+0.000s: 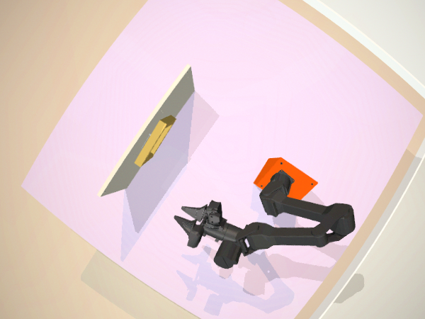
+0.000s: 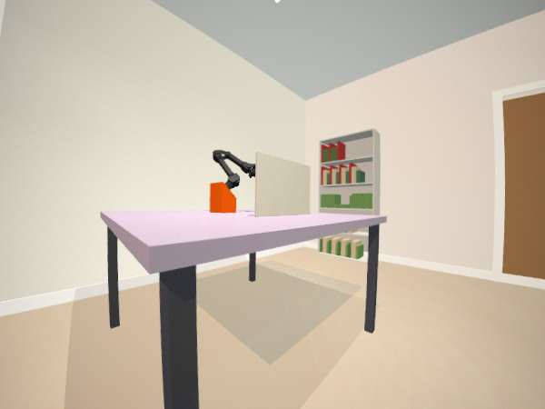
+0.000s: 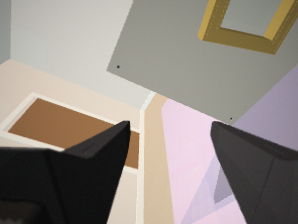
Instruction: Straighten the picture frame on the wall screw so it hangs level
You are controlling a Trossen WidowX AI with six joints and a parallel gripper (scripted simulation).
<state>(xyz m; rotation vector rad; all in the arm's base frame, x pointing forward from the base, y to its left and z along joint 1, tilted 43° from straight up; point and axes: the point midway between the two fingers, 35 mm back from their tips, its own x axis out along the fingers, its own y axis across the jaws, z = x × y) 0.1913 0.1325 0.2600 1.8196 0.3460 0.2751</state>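
Note:
A golden picture frame (image 1: 154, 142) (image 3: 235, 40) hangs on the grey face of the upright wall panel (image 1: 182, 96) (image 3: 175, 60) (image 2: 282, 191). Only its lower part shows in the wrist view, at the top right, and its bar runs slanted there. The screw and the notched strip are hidden. My gripper (image 1: 178, 213) (image 3: 170, 127) is open with nothing between the fingers. It hovers above the table, well short of the panel and off toward one end of it, pointing at the panel's face. In the exterior view the frame is hidden behind the panel.
The arm's orange base (image 1: 301, 181) (image 2: 222, 197) stands on the pink table (image 1: 283, 88) (image 2: 204, 227), with the arm folded back beside it. A bookshelf (image 2: 350, 182) and a brown door (image 2: 522, 182) (image 3: 65, 125) are against the room's walls, away from the table.

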